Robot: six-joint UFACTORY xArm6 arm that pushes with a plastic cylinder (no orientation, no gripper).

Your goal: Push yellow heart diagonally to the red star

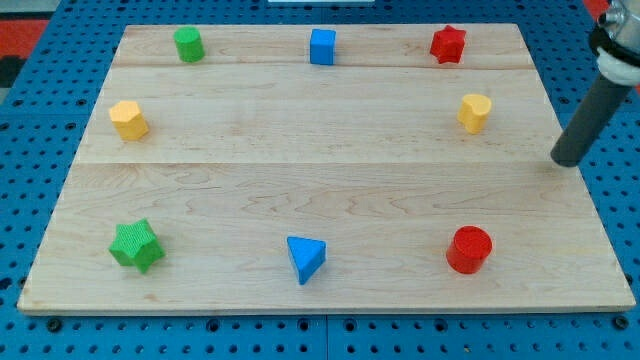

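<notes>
Yellow heart (475, 112): small painted block with a smooth matte face, standing near the board's right edge in its upper half, just below and slightly right of the red star (448, 44), which sits close to the top right corner; the two are apart, not touching. Tip (567, 159): lower end of a straight dark matte rod slanting down from the view's upper right; it carries no jaws and holds nothing, moving near the board's right edge, right of and a little below the yellow heart, clear of every block. Blue cube (322, 46): top edge, centre. Green cylinder (188, 44): top edge, towards the left corner. Yellow hexagonal block (129, 120): near the left edge, upper half. Green star (136, 245): bottom left corner. Blue triangular prism (306, 258): bottom edge, centre. Red cylinder (469, 249): bottom edge, towards the right corner. Board (300, 170): pale wooden planks with visible grain and lengthwise seams, lying on a blue perforated base (60, 30).
</notes>
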